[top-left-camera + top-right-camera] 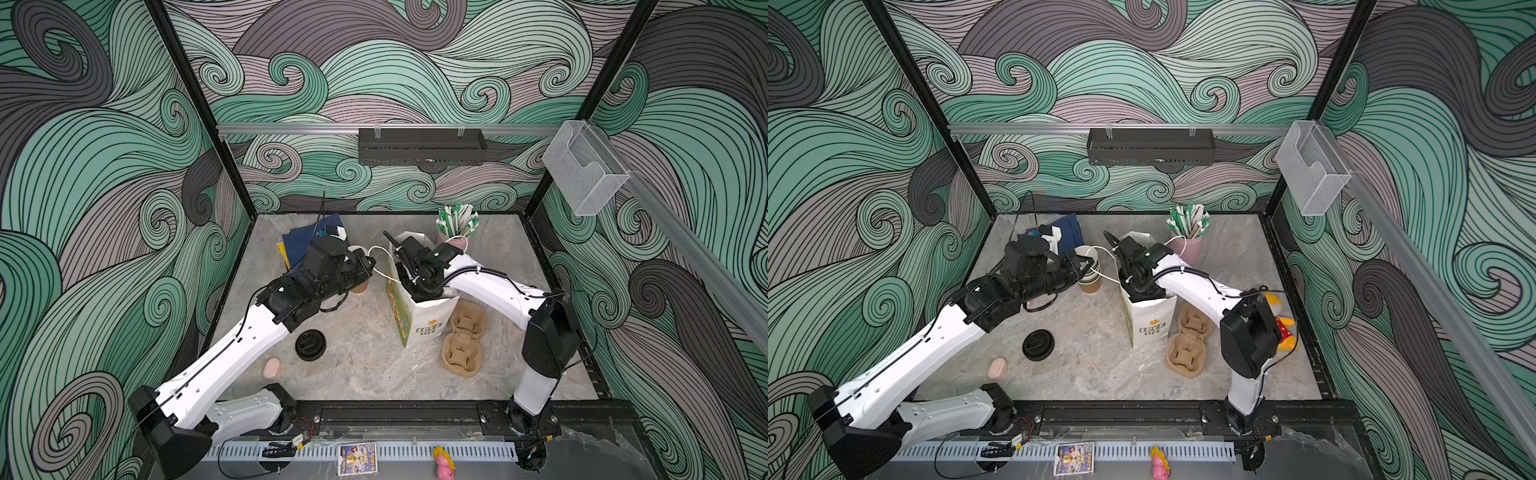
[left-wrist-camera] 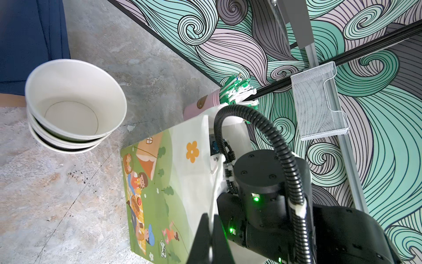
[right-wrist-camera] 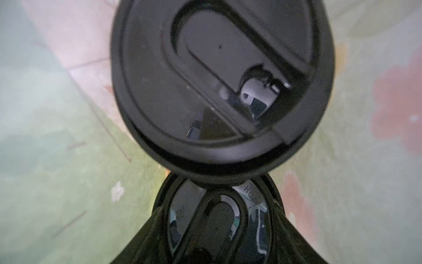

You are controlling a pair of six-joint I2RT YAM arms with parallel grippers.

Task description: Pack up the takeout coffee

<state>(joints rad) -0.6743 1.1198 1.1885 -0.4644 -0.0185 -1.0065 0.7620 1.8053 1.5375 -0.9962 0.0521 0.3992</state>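
About halfway, I judge. Two lidded cups are inside the bag (image 1: 424, 328). The right end effector (image 1: 417, 282) reaches in, and its jaws hold one of them. The left end effector (image 2: 213, 219) pinches the handle (image 1: 1106, 276). Left of centre, a loose lid (image 1: 310, 344) and open cups (image 1: 1089, 270) wait on the counter (image 1: 365, 374).

Bag (image 1: 424, 328) stands mid-table, with cup carrier (image 1: 463, 340) just beside it on the right, straw cup (image 1: 453, 243) behind it and cup stack (image 1: 1089, 270) to its left. Loose lid (image 1: 310, 345) lies on the table (image 1: 365, 374), front-left of the bag. Two more lids sit inside the bag.
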